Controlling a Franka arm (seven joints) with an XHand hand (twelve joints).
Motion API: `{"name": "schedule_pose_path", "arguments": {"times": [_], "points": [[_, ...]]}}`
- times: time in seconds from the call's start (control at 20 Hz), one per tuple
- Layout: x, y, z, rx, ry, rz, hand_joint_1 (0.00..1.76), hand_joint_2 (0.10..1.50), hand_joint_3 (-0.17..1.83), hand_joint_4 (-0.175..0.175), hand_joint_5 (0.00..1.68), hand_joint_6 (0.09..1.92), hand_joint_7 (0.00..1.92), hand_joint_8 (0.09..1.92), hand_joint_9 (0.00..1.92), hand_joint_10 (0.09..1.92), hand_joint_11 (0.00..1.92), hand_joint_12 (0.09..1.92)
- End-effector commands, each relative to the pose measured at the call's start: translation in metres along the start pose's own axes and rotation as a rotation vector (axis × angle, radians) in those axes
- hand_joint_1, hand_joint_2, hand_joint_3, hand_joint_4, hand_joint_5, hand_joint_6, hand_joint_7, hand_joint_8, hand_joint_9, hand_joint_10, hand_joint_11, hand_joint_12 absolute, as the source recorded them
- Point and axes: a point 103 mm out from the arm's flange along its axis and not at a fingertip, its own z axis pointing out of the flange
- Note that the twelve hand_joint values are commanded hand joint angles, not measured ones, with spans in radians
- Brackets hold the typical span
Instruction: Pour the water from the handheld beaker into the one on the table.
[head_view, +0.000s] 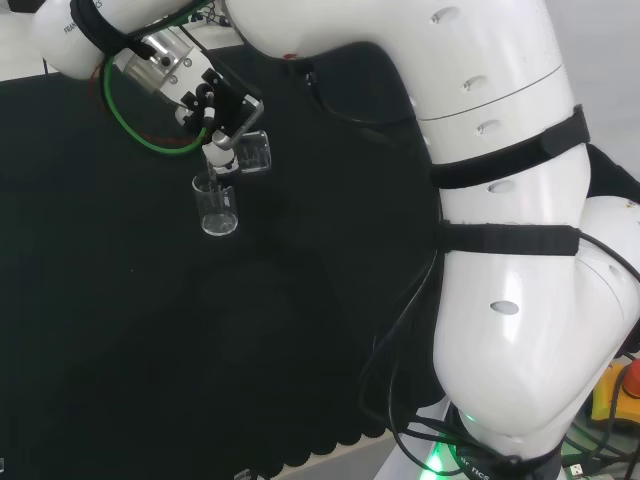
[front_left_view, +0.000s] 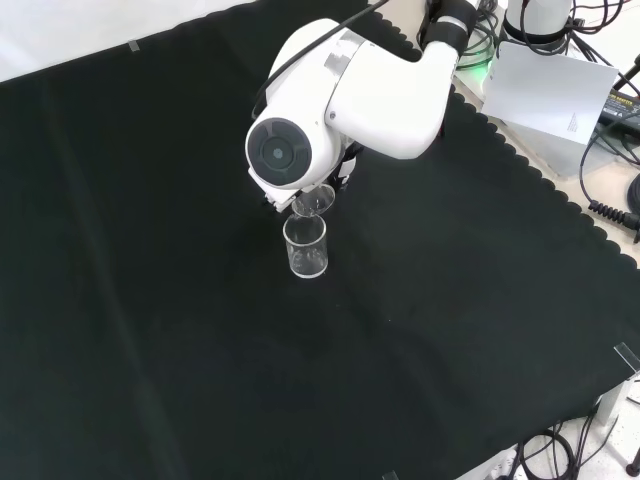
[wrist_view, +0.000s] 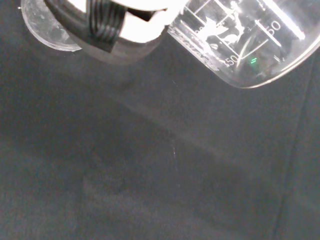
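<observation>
In the head view my hand (head_view: 215, 105) is curled round a small clear beaker (head_view: 254, 150) and holds it tipped on its side. The beaker's mouth points down toward a second clear beaker (head_view: 217, 206), which stands upright on the black cloth just below. From the front, the tipped beaker's lip (front_left_view: 315, 203) hangs right over the standing beaker (front_left_view: 306, 247), and the arm's white link hides most of my hand. The wrist view shows the held beaker (wrist_view: 245, 40) with printed marks, a black finger (wrist_view: 102, 22), and the standing beaker's rim (wrist_view: 47, 30). I cannot tell whether water is flowing.
Black cloth (front_left_view: 150, 300) covers the bench around the two beakers. The arm's big white links (head_view: 500, 250) stand at the head view's right. Cables and a white sheet (front_left_view: 545, 90) lie past the cloth's scalloped edge at the front view's top right.
</observation>
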Motion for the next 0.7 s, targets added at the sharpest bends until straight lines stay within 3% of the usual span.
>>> {"name": "schedule_pose_path", "arguments": {"times": [0.05, 0.7], "points": [[0.0016, 0.0003, -0.0008, 0.012, -0.015, -0.002, 1.41, 1.07, -0.17, -0.153, 1.07, 0.86, 1.20, 0.80, 1.34, 0.49, 0.96, 0.92], [0.0037, 0.0025, -0.0056, 0.035, -0.035, 0.006, 1.41, 1.07, -0.17, -0.153, 1.07, 0.86, 1.20, 0.80, 1.35, 0.49, 0.96, 0.92]]}}
